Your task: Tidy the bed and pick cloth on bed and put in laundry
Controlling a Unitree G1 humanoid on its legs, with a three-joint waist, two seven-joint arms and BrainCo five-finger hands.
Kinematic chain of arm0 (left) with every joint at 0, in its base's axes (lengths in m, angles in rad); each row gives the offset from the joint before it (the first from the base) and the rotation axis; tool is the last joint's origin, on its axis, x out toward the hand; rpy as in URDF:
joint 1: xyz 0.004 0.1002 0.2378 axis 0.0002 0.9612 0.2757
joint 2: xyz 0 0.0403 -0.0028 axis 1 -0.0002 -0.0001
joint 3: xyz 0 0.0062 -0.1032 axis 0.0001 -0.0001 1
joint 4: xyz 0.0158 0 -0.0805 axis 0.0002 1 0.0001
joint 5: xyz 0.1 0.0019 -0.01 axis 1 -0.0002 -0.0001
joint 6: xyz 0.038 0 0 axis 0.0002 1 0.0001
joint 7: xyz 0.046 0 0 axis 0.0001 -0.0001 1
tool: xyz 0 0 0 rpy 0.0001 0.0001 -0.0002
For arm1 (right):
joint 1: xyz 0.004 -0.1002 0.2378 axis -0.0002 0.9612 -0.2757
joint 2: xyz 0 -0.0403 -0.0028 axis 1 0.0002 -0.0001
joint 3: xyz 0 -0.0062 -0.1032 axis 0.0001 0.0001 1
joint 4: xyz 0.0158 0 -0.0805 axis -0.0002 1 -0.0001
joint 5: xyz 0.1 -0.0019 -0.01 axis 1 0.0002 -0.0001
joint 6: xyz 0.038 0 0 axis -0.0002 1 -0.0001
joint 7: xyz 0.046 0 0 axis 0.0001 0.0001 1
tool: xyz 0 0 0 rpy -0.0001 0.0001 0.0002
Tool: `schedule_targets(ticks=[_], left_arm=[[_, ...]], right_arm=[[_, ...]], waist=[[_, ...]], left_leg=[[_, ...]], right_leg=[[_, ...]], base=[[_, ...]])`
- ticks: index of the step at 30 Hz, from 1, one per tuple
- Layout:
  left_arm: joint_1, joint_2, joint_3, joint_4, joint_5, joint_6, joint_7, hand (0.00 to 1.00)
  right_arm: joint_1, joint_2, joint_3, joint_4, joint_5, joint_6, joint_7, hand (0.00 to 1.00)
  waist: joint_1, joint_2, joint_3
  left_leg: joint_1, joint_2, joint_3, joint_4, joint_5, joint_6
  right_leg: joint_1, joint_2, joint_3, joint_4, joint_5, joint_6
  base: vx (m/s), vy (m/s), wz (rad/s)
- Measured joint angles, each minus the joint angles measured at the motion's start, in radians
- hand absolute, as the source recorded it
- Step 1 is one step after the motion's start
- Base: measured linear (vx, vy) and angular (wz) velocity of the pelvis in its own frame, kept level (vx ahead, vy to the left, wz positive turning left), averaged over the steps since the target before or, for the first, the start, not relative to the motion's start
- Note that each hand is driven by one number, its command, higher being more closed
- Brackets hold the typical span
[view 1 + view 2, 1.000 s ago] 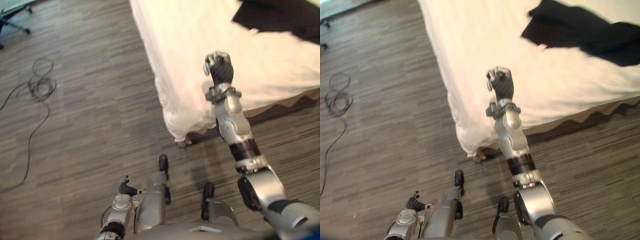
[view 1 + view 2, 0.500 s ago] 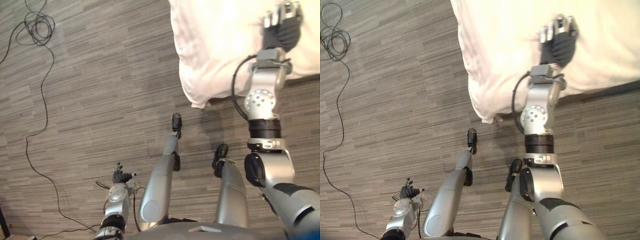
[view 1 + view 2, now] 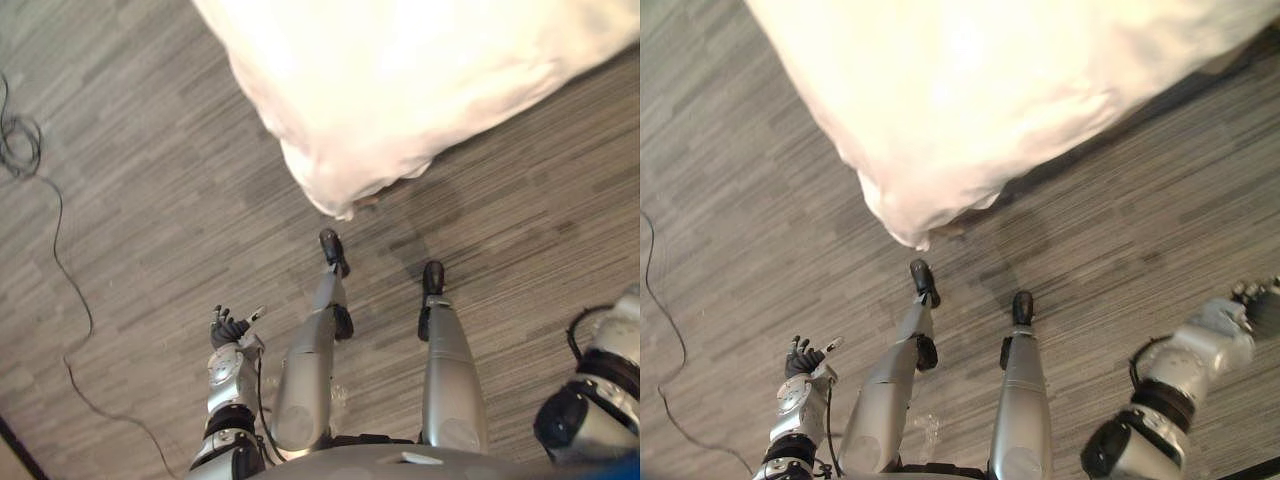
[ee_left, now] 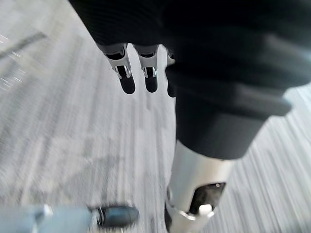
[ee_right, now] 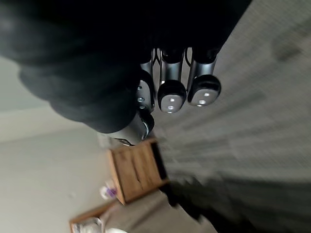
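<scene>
Bed (image 3: 400, 80): occupies 12 to 2 o'clock of the head views, one corner pointing toward 6. The sheet is cream and plain, smooth on top, bunched into soft folds where it drapes over the corner. A small brown piece of the frame (image 3: 366, 202) shows under that corner.

Floor (image 3: 130, 150): grey wood-grain planks.

Left hand (image 3: 228, 328): at 7 o'clock, low over the floor, released, fingers (image 4: 127, 80) loosely extended, empty.

Right hand (image 3: 1258, 300): at 4 o'clock, well apart from the bed. Clenched.

Its wrist view shows a wooden cabinet (image 5: 136, 170) in the distance.
</scene>
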Motion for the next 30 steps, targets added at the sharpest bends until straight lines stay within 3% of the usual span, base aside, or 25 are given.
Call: schedule_targets(ticks=[4, 6, 7, 9, 10, 12, 16, 18, 20, 21, 22, 23, 24, 25, 26, 27, 28, 29, 30], left_arm=[[-0.008, 0.004, -0.047, 0.004, 0.003, 0.018, 0.000, 0.00], [0.008, 0.040, -0.058, 0.003, 0.003, 0.020, 0.000, 0.00], [0.040, 0.069, -0.076, 0.005, 0.006, 0.021, 0.000, 0.00], [0.081, 0.067, -0.098, 0.021, 0.013, 0.022, -0.001, 0.00], [0.089, 0.062, -0.111, 0.035, 0.015, 0.022, -0.002, 0.00], [0.111, 0.038, -0.147, 0.054, 0.047, 0.023, -0.008, 0.00], [0.161, 0.039, -0.234, 0.085, 0.174, 0.041, -0.006, 0.00], [0.176, 0.034, -0.261, 0.084, 0.212, 0.053, -0.006, 0.00], [0.184, 0.023, -0.259, 0.084, 0.213, 0.067, -0.005, 0.00], [0.194, 0.022, -0.254, 0.085, 0.213, 0.069, -0.003, 0.00], [0.199, 0.019, -0.246, 0.084, 0.213, 0.076, 0.002, 0.00], [0.194, 0.048, -0.229, 0.093, 0.212, 0.084, 0.002, 0.00], [0.181, 0.046, -0.224, 0.148, 0.211, 0.090, 0.002, 0.00], [0.181, 0.032, -0.221, 0.171, 0.212, 0.089, 0.002, 0.00], [0.170, 0.037, -0.229, 0.171, 0.211, 0.089, 0.014, 0.00], [0.149, 0.068, -0.267, 0.168, 0.233, 0.090, 0.022, 0.00], [0.130, 0.067, -0.282, 0.184, 0.245, 0.090, 0.022, 0.00], [0.109, 0.057, -0.322, 0.214, 0.251, 0.103, 0.020, 0.00], [0.106, 0.053, -0.329, 0.213, 0.261, 0.104, 0.023, 0.00]], right_arm=[[0.181, 0.015, 0.045, 0.000, -0.096, 0.046, 0.012, 0.00], [0.248, 0.059, 0.180, 0.004, -0.234, 0.089, 0.030, 0.00], [0.263, 0.096, 0.294, 0.039, -0.337, 0.122, 0.050, 0.00], [0.285, 0.129, 0.378, 0.090, -0.452, 0.145, 0.070, 0.00], [0.301, 0.135, 0.401, 0.108, -0.486, 0.152, 0.074, 0.00], [0.360, 0.164, 0.451, 0.162, -0.590, 0.176, 0.088, 0.00], [0.422, 0.273, 0.545, 0.231, -0.698, 0.198, 0.110, 0.00], [0.409, 0.312, 0.592, 0.319, -0.725, 0.209, 0.109, 0.00], [0.396, 0.330, 0.613, 0.383, -0.749, 0.212, 0.106, 0.00], [0.390, 0.328, 0.607, 0.392, -0.760, 0.214, 0.104, 0.00], [0.384, 0.315, 0.590, 0.412, -0.764, 0.223, 0.100, 0.00], [0.378, 0.305, 0.562, 0.471, -0.763, 0.229, 0.089, 0.00], [0.337, 0.267, 0.554, 0.518, -0.763, 0.231, 0.080, 0.00], [0.302, 0.247, 0.524, 0.559, -0.763, 0.246, 0.067, 0.00], [0.271, 0.248, 0.522, 0.587, -0.763, 0.250, 0.064, 0.00], [0.248, 0.273, 0.549, 0.626, -0.765, 0.265, 0.036, 0.00], [0.224, 0.278, 0.564, 0.640, -0.765, 0.273, 0.026, 0.00], [0.198, 0.281, 0.598, 0.648, -0.765, 0.279, 0.025, 0.00], [0.179, 0.285, 0.617, 0.649, -0.765, 0.284, 0.025, 0.00]], waist=[[-0.017, -0.003, -0.002], [-0.026, -0.045, -0.021], [-0.024, -0.083, -0.045], [-0.009, -0.087, -0.107], [-0.001, -0.080, -0.134], [0.000, -0.070, -0.206], [-0.001, -0.107, -0.266], [0.004, -0.100, -0.275], [0.005, -0.076, -0.277], [0.004, -0.067, -0.272], [-0.005, -0.069, -0.274], [-0.004, -0.089, -0.274], [0.013, -0.030, -0.284], [0.029, 0.023, -0.310], [0.005, -0.010, -0.302], [0.002, -0.051, -0.311], [0.013, -0.053, -0.302], [0.026, -0.010, -0.319], [0.032, 0.003, -0.326]], left_leg=[[0.123, 0.032, 0.026, 0.001, -0.053, -0.005], [0.147, 0.054, -0.015, 0.121, -0.137, -0.014], [0.151, 0.073, -0.148, 0.249, -0.211, -0.031], [0.177, 0.074, -0.331, 0.329, -0.297, -0.054], [0.195, 0.073, -0.365, 0.328, -0.318, -0.075], [0.274, 0.062, -0.359, 0.276, -0.351, -0.091], [0.419, 0.025, -0.276, 0.205, -0.345, -0.081], [0.457, 0.044, -0.216, 0.209, -0.353, -0.071], [0.480, 0.079, -0.123, 0.224, -0.358, -0.056], [0.492, 0.082, -0.096, 0.225, -0.360, -0.054], [0.521, 0.083, -0.051, 0.229, -0.360, -0.055], [0.537, 0.066, -0.031, 0.274, -0.402, -0.059], [0.519, 0.044, -0.126, 0.262, -0.436, -0.024], [0.507, 0.059, -0.163, 0.232, -0.417, -0.009], [0.511, 0.038, -0.127, 0.219, -0.393, -0.019], [0.523, 0.004, -0.119, 0.204, -0.375, -0.030], [0.517, 0.009, -0.112, 0.204, -0.362, -0.044], [0.497, 0.056, -0.112, 0.197, -0.338, -0.044], [0.501, 0.082, -0.101, 0.176, -0.323, -0.043]], right_leg=[[0.115, 0.030, 0.003, -0.027, 0.001, -0.002], [0.170, 0.049, 0.038, -0.036, 0.001, -0.002], [0.217, 0.064, 0.084, -0.044, 0.001, -0.002], [0.259, 0.076, 0.137, -0.058, 0.001, -0.003], [0.268, 0.080, 0.150, -0.060, 0.001, -0.002], [0.307, 0.072, 0.159, -0.072, 0.005, 0.007], [0.379, 0.028, 0.166, -0.096, 0.028, 0.043], [0.364, 0.021, 0.021, -0.090, 0.087, 0.034], [0.368, 0.009, -0.129, -0.126, 0.137, -0.030], [0.364, -0.001, -0.168, -0.093, 0.120, -0.049], [0.350, -0.041, -0.255, 0.053, 0.058, -0.079], [0.371, -0.036, -0.298, 0.038, 0.039, -0.083], [0.402, 0.019, -0.269, -0.096, 0.095, -0.080], [0.403, 0.038, -0.298, -0.107, 0.105, -0.108], [0.389, -0.075, -0.352, 0.168, -0.002, -0.140], [0.457, -0.123, -0.345, 0.073, -0.075, -0.005], [0.469, -0.088, -0.330, 0.006, -0.070, -0.021], [0.513, 0.002, -0.320, -0.160, 0.034, -0.044], [0.540, 0.050, -0.306, -0.265, 0.105, -0.056]], base=[[0.06, -0.049, -0.31], [0.10, -0.126, -0.70], [0.11, -0.306, -0.96], [0.06, -0.304, -1.07], [0.08, -0.147, -0.84], [0.09, -0.003, -0.45], [0.02, 0.093, -0.51], [-0.10, -0.019, -0.81], [-0.13, -0.078, -1.09], [-0.05, -0.174, -1.14], [-0.04, -0.304, -1.41], [-0.14, -0.320, -1.75], [-0.16, -0.215, -1.96], [-0.06, -0.007, -1.38], [0.09, 0.022, -0.84], [0.06, -0.062, -0.41], [0.01, -0.106, -0.53], [-0.01, -0.122, -0.79], [0.01, -0.105, -1.02]])
